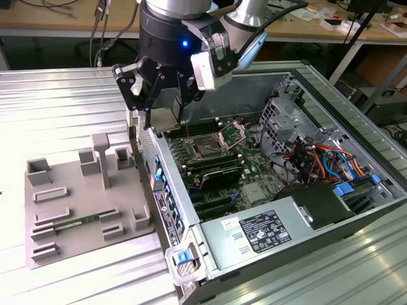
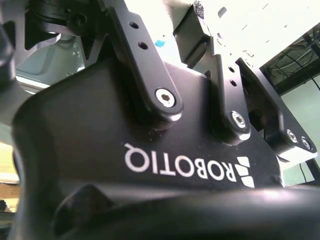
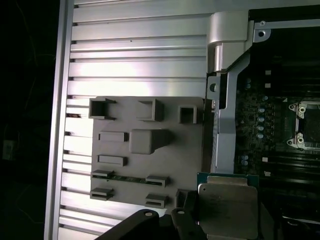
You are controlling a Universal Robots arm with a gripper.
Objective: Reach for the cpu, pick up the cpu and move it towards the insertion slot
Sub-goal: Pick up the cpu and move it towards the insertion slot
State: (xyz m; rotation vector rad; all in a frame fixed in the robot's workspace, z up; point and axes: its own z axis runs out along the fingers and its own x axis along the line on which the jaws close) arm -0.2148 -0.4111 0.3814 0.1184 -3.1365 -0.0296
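Above the near wall of the open computer case (image 1: pixel 267 248) in the exterior view, the gripper (image 1: pixel 159 105) hangs between the grey fixture plate (image 1: pixel 76 216) and the insertion slot (image 1: pixel 208 148), which lies well apart with its bracket raised. In the first wrist view the cpu (image 3: pixel 227 205) sits pinched in the part-open fingers (image 3: pixel 182 222), over the case edge, with the insertion slot (image 3: pixel 306 125) farther on. The carry step looks underway; reaching the socket calls for travel across the motherboard (image 1: pixel 235 168) with the chip kept level.
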